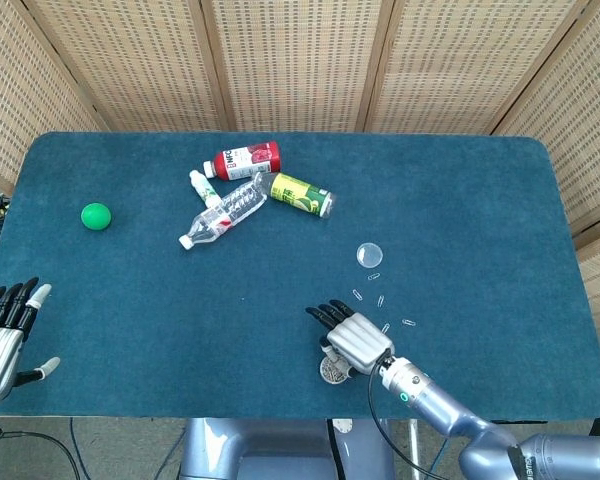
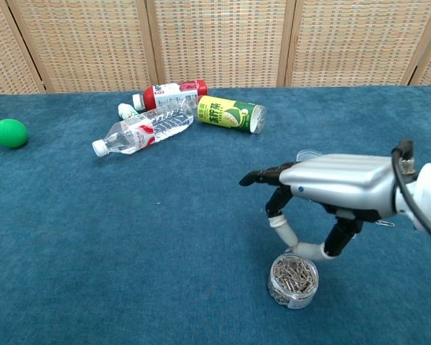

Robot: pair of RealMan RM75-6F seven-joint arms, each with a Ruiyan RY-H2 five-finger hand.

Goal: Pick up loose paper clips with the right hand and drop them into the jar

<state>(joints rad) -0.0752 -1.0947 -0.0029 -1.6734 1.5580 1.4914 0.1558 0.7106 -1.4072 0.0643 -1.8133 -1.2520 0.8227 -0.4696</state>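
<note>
The small clear jar (image 1: pixel 332 370) (image 2: pixel 293 280), full of paper clips, stands near the table's front edge. My right hand (image 1: pixel 352 338) (image 2: pixel 330 188) hovers directly over it, palm down. Its thumb and one finger meet in a pinch just above the jar's mouth, while the other fingers point forward. Any clip in the pinch is too small to make out. Several loose paper clips (image 1: pixel 380 300) lie on the cloth just beyond the hand. My left hand (image 1: pixel 5 335) rests at the front left corner with fingers spread, holding nothing.
The jar's clear lid (image 1: pixel 369 254) (image 2: pixel 307 154) lies behind the clips. Further back lie a clear water bottle (image 1: pixel 223 212) (image 2: pixel 145 131), a red bottle (image 1: pixel 246 160), a yellow-green can (image 1: pixel 301 194) (image 2: pixel 230 114) and a small white bottle (image 1: pixel 203 187). A green ball (image 1: pixel 96 215) (image 2: pixel 10 133) sits far left.
</note>
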